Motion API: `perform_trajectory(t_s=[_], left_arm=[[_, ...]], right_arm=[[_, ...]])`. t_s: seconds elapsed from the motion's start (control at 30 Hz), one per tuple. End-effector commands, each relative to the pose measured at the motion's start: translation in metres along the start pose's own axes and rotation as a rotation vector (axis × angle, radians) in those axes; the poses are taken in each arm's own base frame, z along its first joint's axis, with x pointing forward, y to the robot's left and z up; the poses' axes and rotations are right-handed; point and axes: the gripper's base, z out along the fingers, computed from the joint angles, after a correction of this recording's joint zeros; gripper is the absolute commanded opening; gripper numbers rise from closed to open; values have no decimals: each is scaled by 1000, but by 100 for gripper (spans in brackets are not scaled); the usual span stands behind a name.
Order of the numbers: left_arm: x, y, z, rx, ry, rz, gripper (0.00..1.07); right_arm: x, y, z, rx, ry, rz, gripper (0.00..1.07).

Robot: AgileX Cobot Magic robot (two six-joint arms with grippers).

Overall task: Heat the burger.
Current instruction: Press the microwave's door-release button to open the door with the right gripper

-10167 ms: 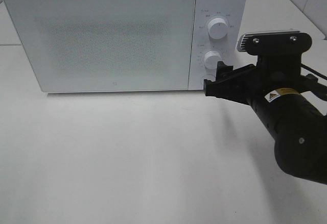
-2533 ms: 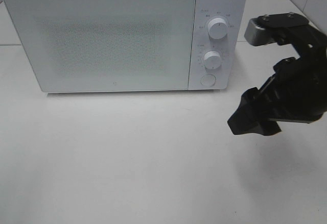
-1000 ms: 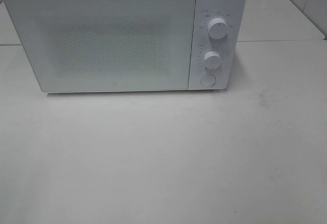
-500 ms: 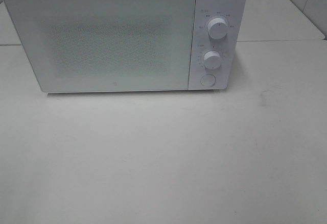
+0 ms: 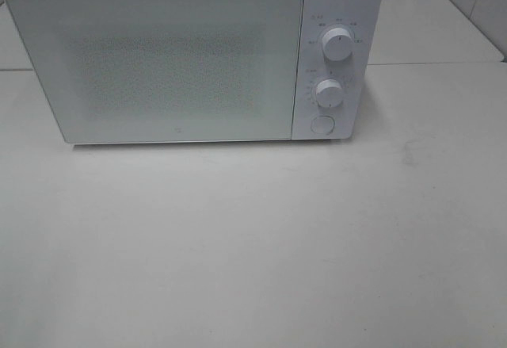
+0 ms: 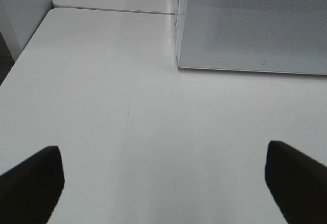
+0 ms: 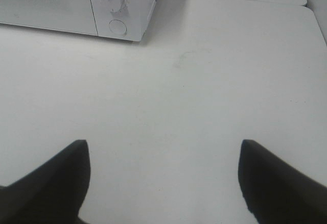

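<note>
The burger is out of view. A white microwave [image 5: 190, 55] stands at the back of the table with its frosted door [image 5: 158, 63] shut; it has two dials [image 5: 337, 44] and a round button [image 5: 321, 124] on its right panel. Neither arm shows in the exterior view. My left gripper [image 6: 163, 183] is open and empty over the bare table, in front of the microwave's left corner [image 6: 179, 66]. My right gripper [image 7: 163, 178] is open and empty over the table, well in front of the microwave's button [image 7: 118, 27].
The white table [image 5: 253, 245] stretches in front of the microwave. A seam and a second table surface [image 5: 428, 23] lie behind at the right. A faint smudge [image 5: 408, 151] marks the table to the right of the microwave.
The right arm, which was at the microwave's button and then lifted away, has left the exterior view. Over the last second nothing has moved.
</note>
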Motion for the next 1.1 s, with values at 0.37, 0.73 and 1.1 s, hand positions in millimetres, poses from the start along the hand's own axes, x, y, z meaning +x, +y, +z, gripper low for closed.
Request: perform_trajectory(t_s=[0.37, 0.73, 1.1], left_arm=[[1, 0, -3, 4, -29, 0, 100], [1, 0, -3, 4, -29, 0, 100], [1, 0, -3, 4, -29, 0, 100]], right_arm=[[-49, 1, 30, 1, -31, 18, 76], [-79, 1, 82, 6, -9, 22, 76], [-93, 0, 133, 11, 31, 26, 76]])
